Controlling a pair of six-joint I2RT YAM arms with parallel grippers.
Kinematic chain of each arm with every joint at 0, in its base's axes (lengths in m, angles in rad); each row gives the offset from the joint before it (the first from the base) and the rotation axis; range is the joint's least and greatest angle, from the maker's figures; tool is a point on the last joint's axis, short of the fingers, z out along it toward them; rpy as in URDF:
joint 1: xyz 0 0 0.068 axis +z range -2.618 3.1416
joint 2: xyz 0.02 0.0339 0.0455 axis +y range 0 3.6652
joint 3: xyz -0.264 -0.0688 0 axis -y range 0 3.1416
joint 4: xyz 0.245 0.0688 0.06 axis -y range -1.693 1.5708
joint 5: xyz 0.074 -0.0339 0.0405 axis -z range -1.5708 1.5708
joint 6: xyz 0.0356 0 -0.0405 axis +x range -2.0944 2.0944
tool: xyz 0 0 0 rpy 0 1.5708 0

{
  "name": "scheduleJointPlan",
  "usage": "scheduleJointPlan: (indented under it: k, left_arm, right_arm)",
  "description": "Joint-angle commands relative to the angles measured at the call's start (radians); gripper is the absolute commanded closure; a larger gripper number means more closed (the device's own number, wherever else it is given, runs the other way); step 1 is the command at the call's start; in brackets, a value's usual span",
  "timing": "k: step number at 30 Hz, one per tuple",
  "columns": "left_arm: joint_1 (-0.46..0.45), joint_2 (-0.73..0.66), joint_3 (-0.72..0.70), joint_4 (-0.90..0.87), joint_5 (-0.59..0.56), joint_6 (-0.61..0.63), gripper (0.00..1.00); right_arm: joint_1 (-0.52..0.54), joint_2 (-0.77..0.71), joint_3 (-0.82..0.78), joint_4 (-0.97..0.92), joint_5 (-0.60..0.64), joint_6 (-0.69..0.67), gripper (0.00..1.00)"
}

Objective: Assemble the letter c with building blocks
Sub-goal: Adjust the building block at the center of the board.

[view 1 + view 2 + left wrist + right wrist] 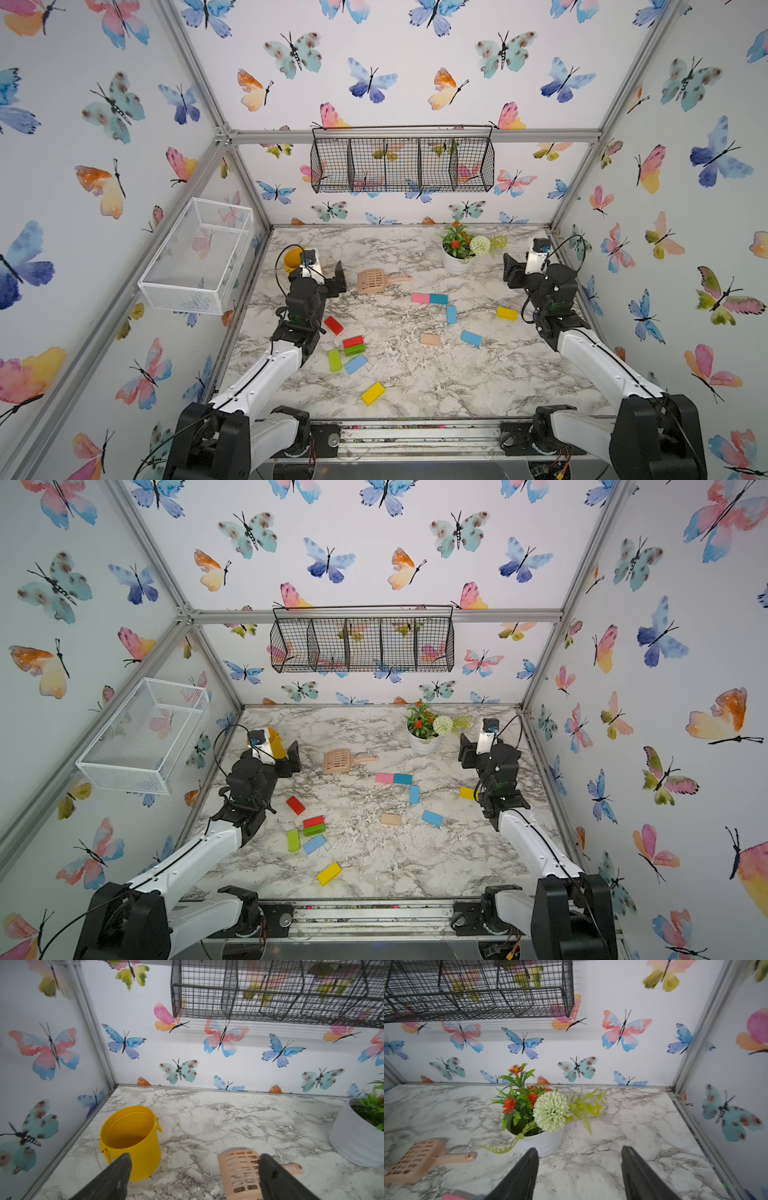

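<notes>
Building blocks lie scattered on the marble table in both top views. A pink block (pixel 420 297) and a teal block (pixel 438 298) touch end to end, and a light blue block (pixel 451 314) lies just below the teal one. To the right are a yellow block (pixel 506 313), a tan block (pixel 429 339) and another light blue block (pixel 471 338). Red, green, blue and yellow blocks cluster around a red-on-green stack (pixel 353 345). My left gripper (pixel 337 279) (pixel 194 1156) is open and empty at the back left. My right gripper (pixel 513 270) (pixel 580 1149) is open and empty at the back right.
A tan slotted scoop (pixel 376 280) lies between the arms. A yellow bucket (pixel 131 1138) stands in the back left corner, a white flower pot (pixel 542 1142) at the back right. A white wire basket (pixel 195 257) hangs on the left wall, a black one (pixel 403 164) on the back wall.
</notes>
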Motion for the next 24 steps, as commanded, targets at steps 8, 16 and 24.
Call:
scheduleJointPlan:
  k: [8,16,24]
  left_arm:
    - [-0.159,0.039,0.31,-0.524,0.273,-0.06,0.05]
    - [-0.173,0.138,0.505,-0.738,0.418,0.048,0.06]
    - [-0.186,0.135,0.434,-0.689,0.511,0.097,0.1]
  right_arm:
    - [0.169,0.016,0.098,-0.517,-0.276,0.016,0.41]
    - [0.338,0.075,0.164,-0.669,-0.21,-0.036,0.41]
    - [0.442,0.149,0.214,-0.739,-0.108,-0.131,0.41]
